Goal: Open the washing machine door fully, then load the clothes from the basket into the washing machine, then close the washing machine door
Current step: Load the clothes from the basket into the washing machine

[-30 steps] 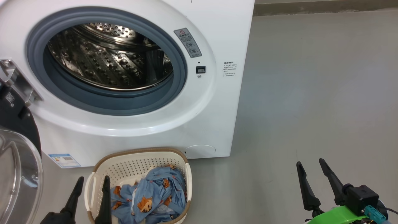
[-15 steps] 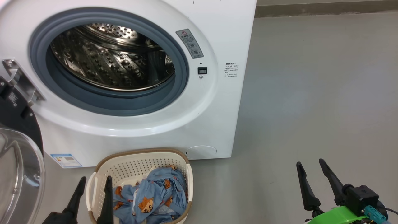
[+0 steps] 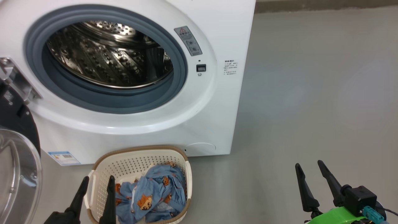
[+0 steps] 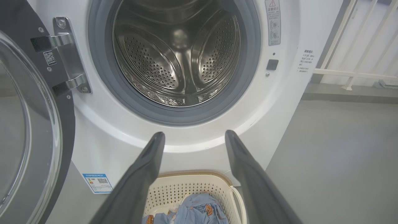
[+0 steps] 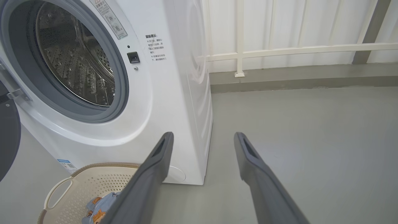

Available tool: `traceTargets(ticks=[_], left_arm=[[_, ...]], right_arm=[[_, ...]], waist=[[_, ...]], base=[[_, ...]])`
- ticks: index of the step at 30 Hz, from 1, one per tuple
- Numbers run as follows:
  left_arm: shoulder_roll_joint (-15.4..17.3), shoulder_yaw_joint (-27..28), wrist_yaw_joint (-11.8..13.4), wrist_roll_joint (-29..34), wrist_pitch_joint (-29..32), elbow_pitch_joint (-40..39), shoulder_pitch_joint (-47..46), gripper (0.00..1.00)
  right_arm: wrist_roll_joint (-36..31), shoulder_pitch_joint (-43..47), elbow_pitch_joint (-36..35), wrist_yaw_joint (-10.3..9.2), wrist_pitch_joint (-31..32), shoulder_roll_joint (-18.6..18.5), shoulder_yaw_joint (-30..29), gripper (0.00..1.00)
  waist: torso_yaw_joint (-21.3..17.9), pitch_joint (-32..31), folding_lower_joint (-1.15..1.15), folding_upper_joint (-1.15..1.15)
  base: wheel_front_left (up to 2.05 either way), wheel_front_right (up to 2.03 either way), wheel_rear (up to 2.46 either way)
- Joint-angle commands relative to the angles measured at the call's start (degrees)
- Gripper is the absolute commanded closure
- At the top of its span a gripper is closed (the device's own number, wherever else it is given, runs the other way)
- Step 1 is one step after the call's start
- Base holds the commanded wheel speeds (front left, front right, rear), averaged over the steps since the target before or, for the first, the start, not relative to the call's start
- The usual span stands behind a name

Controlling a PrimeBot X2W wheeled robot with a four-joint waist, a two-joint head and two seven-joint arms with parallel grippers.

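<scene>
Currently, the washing machine (image 3: 214, 124) stands on the grey floor (image 3: 311, 93) with its round opening exposed. The washing machine door (image 3: 15, 149) is swung out to the robot's left on a metal hinge (image 4: 67, 56). Its black frame and bulging clear glass bowl face away from the opening. The grey rubber gasket (image 3: 108, 99) rings the opening, and the perforated steel drum (image 3: 105, 59) behind it holds no laundry. A grey warning label (image 3: 188, 40) and a small black latch slot (image 3: 201, 67) sit on the front panel to the right of the gasket. A blue label sticker (image 3: 63, 158) is fixed low on the front, near the door.

The basket (image 3: 140, 150) rests on the floor just in front of the machine's lower front panel. The clothes (image 3: 155, 193), light-blue fabric with orange fox faces, lie bunched inside the basket, toward its right and near side.

Left gripper (image 3: 98, 179): fingers spread apart, holding nothing. In the head view the fingers overlap the basket's left wall and handle; contact cannot be determined. In the left wrist view they point at the machine's front panel below the opening.

Right gripper (image 3: 308, 164): fingers spread apart, holding nothing. It hangs over bare floor, well apart from the basket and to the right of the machine. A white railing (image 5: 295, 49) runs along the wall behind.
</scene>
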Motion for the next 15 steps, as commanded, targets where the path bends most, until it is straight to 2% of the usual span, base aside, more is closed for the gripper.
traceTargets(ticks=[1,8,15], left_arm=[[0.65,1.54,0.14,-0.52,-0.34,-1.77,-2.12,0.0],[0.65,0.32,-0.05,-3.07,-0.34,-1.74,-4.8,0.0],[0.65,-2.54,-0.57,-5.31,-0.34,1.81,-8.44,0.0]], right_arm=[[0.43,-1.09,-1.12,0.09,-0.43,-0.42,1.77,0.0],[1.38,-2.82,-0.85,0.09,-0.43,-0.82,2.08,0.0],[2.24,-5.31,-0.74,0.09,-0.43,-1.27,3.01,0.0]], waist=[[-0.39,1.69,0.0,0.0],[-1.25,6.69,0.0,0.0],[-2.69,12.22,0.0,0.0]], base=[[0.0,0.0,0.0],[0.0,0.0,0.0],[0.0,0.0,0.0]])
